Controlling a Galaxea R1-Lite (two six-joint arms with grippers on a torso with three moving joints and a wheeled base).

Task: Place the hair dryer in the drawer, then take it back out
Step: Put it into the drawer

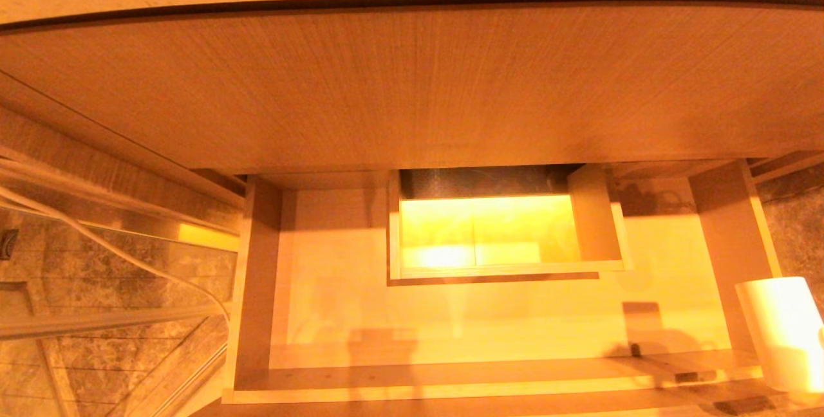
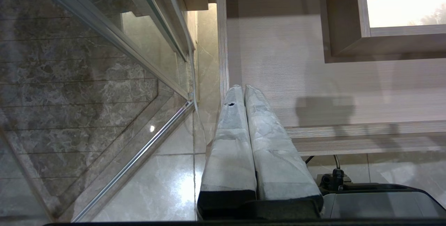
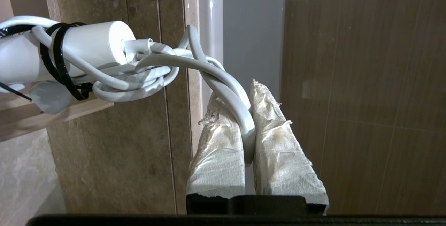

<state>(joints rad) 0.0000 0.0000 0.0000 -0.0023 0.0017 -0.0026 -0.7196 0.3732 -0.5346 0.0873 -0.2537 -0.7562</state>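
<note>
Right gripper (image 3: 248,114): taped fingers (image 3: 219,149) pinch a loop of the white cord (image 3: 223,79); no grip on the barrel itself, so the hair dryer (image 3: 69,50) hangs off to one side of the jaws by its cable.
Hair dryer: in the head view its white barrel (image 1: 782,333) sits just outside the right wall of the drawer (image 1: 257,288), near the drawer's front right corner, not yet over the interior.
Cord bundle: coiled at the handle end and bound by black ties (image 3: 57,58); it looks firm, but I judge the dryer free to swing on the one pinched strand.
Left gripper (image 2: 244,91): fingers pressed together on nothing, parked near the drawer's front left corner, above the floor tiles.
Drawer: pulled open, pale floor bare where visible; the boxed cut-out (image 1: 502,237) rises at mid-back.
Step in hand (judged): carrying the dryer in over the drawer's right wall for the put-down.
How to do it well: lift the barrel clear of the right wall before crossing; move slowly so the hanging body does not pendulum into the wall or the cut-out.
Placement target: open floor between the drawer front and the cut-out, right of centre.
Release: lower until the barrel rests on the drawer floor, then let the cord go.
Risk: cord slipping through the tape.
</note>
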